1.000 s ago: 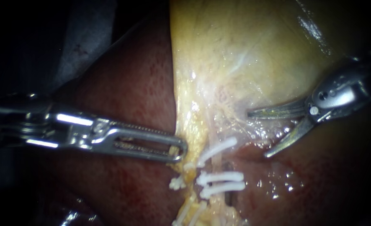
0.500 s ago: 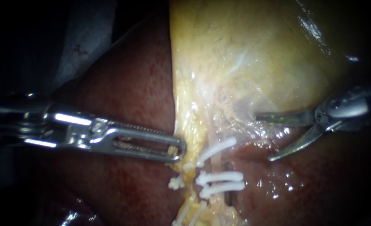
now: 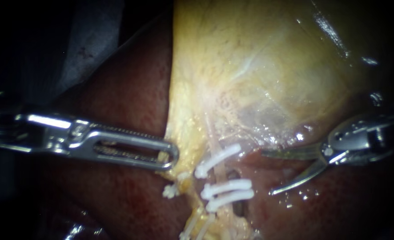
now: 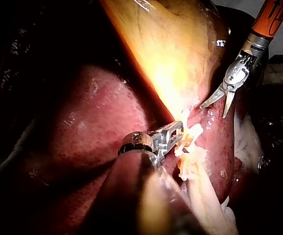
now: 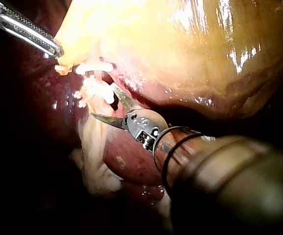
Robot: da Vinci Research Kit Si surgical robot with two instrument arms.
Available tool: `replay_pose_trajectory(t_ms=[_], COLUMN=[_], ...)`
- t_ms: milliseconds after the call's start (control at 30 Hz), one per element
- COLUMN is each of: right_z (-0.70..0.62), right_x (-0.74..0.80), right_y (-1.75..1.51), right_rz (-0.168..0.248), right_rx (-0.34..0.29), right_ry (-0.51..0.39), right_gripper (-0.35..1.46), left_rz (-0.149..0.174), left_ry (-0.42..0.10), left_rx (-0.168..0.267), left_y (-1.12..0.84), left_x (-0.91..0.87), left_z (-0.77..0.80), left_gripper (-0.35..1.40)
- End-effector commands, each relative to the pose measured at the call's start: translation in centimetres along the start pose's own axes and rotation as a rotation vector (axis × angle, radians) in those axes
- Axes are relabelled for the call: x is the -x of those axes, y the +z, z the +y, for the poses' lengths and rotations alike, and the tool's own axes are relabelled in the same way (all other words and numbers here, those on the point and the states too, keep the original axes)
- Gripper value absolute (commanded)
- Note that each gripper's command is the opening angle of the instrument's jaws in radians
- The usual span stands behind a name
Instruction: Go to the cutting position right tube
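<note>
Three white clips (image 3: pixel 230 185) cross the right tube (image 3: pixel 223 172) in the endoscope view, one higher and two close together below it. The short bare stretch between them is, I judge, where a cut belongs. The tube's long axis runs up and down this view, from the gallbladder (image 3: pixel 259 66) toward the lower edge. My right instrument (image 3: pixel 269 173) enters from the right with its two curved blades apart and holding nothing. Their tips lie near the clips, on the tube's right and clear of it, and point across its axis, so the tube lies ahead of them. It is the nearer instrument to that stretch. My left instrument (image 3: pixel 172 158) has its slotted jaws clamped on the gallbladder's yellow lower edge, over the liver (image 3: pixel 130 102). In the left wrist view glare melts the clips into one pale clump just beside the left jaws, and the tube cannot be singled out. The spread blades stand ahead of those jaws, apart from the clump. In the right wrist view the blades gape toward the clips, one tip close beside a clip and the other aimed at the pale strand. Whether either touches, or whether the tube already sits in their mouth, I cannot tell — depth is lost, and the tube's far end merges into pale tissue.
</note>
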State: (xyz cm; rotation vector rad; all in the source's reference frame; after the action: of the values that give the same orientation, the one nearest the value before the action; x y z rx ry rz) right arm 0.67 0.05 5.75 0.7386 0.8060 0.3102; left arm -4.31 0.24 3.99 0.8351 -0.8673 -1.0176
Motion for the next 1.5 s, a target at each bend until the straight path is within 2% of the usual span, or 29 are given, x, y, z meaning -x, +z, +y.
replay_pose_trajectory(t_ms=[33,467,733,967,1500], right_z=[0.0,0.15,0.26,0.28,0.31], right_x=[0.01,0.02,-0.04,-0.09,-0.14], right_y=[0.04,0.36,0.47,0.61,0.87], right_rz=[0.001,-0.005,-0.004,-0.005,-0.01], right_rx=[-0.001,-0.007,-0.001,-0.005,-0.017], right_ry=[0.004,0.018,0.021,0.018,0.014], right_gripper=[0.45,0.37,0.34,0.34,0.15], left_rz=[-0.002,-0.004,-0.005,-0.005,-0.005], left_ry=[-0.002,-0.007,-0.008,-0.008,-0.008], left_rx=[0.001,0.002,0.002,0.002,0.002], left_y=[-0.03,-0.12,-0.12,-0.12,-0.12], left_x=[0.01,0.02,0.02,0.02,0.02], left_z=[-0.03,-0.14,-0.16,-0.16,-0.16], left_gripper=[-0.35,-0.35,-0.35,-0.35,-0.35])
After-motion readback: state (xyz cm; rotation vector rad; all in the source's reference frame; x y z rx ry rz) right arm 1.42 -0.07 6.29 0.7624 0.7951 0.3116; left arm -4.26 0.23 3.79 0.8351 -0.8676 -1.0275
